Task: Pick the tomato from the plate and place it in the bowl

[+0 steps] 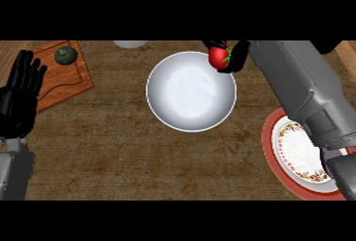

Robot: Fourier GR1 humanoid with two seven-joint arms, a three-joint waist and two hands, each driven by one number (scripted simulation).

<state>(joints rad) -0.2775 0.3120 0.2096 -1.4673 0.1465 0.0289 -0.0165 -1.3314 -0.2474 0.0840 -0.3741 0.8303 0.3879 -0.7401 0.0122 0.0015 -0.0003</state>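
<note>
Red tomato point(218, 57) sits in my right hand point(233, 55), my black fingers curled round it so that only its face toward the bowl shows, with a bit of green stem at the side. I hold it at the bowl's far right rim, just over the edge of the white bowl point(191, 92), which stands in the middle of the counter point(118, 146) toward the far edge. My right forearm runs from the near right corner up across the counter to that spot, and it covers part of the plate point(295, 150). That plate, white with a patterned band and a red border, lies at the right edge of the counter toward the near side, and a purple eggplant lies on it, partly hidden by my arm.

My left hand point(20, 96) rests at the left edge, open, fingers straight and pointing to the far side, touching nothing. Just beyond it, in the far left corner, lies a wooden board point(69, 82) with a dark green round thing point(65, 55) on it. A pale round object point(130, 44) shows only partly at the far edge, near the bowl
</note>
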